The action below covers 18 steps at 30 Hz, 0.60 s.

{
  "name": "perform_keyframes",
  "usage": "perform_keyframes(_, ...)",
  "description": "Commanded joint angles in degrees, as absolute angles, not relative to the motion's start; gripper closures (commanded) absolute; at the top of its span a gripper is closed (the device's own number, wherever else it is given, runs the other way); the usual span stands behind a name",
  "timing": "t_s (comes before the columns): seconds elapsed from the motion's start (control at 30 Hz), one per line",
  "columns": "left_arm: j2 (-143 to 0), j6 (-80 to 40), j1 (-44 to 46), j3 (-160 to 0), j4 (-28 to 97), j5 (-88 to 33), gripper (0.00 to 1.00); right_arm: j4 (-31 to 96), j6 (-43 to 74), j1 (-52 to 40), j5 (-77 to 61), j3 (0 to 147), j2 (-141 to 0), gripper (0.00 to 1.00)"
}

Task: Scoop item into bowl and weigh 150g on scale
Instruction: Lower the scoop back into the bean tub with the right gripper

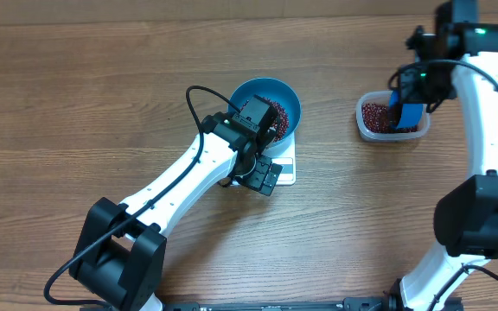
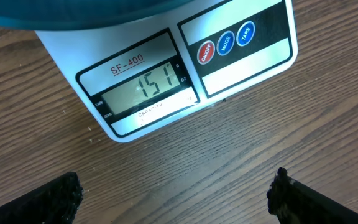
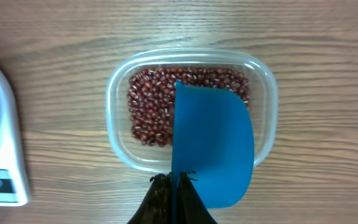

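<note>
Black fingertips [image 2: 64, 196] of the left claw [image 2: 173, 199] stand wide apart and empty above the table [image 2: 241, 143], clear of the scale [image 2: 61, 56]. The display [image 2: 157, 84] reads 151, so the weighing looks all but done. To finish well, this claw should stay off the scale and the bowl, since any touch would shift the reading. If the target must be exact, only a few beans need to come out.

In the overhead view the blue bowl [image 1: 271, 91] sits on the scale. The left wrist hides part of its inside, and beans show dark beside it.

Well to the right, the clear tub [image 3: 114, 99] holds the remaining beans [image 3: 154, 106] in a loose layer. The right claw [image 3: 176, 186] is closed on the blue scoop [image 3: 213, 149], which hangs over the tub. No beans show on the face turned to the camera. If more scooping is needed, small level portions would avoid overshooting.
</note>
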<state>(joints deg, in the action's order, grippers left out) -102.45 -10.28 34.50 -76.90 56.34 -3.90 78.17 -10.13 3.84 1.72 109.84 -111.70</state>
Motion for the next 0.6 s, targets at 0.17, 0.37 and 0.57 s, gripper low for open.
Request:
perform_keyframes(0.17, -102.91, -9.17, 34.63, -77.65, 56.07, -4.03, 0.00, 75.81, -10.98, -6.61, 27.53, 111.39, -109.01, 0.96)
perform_keyframes(0.37, -102.91, -9.17, 34.63, -77.65, 56.12, -4.05, 0.00, 75.64, -10.81, -7.70, 29.15, 111.37, -109.43, 0.96)
perform_keyframes(0.57, -102.91, -9.17, 34.63, -77.65, 56.14, -4.05, 0.00, 74.54, -10.76, -7.66, 31.24, 111.37, -109.43, 0.96)
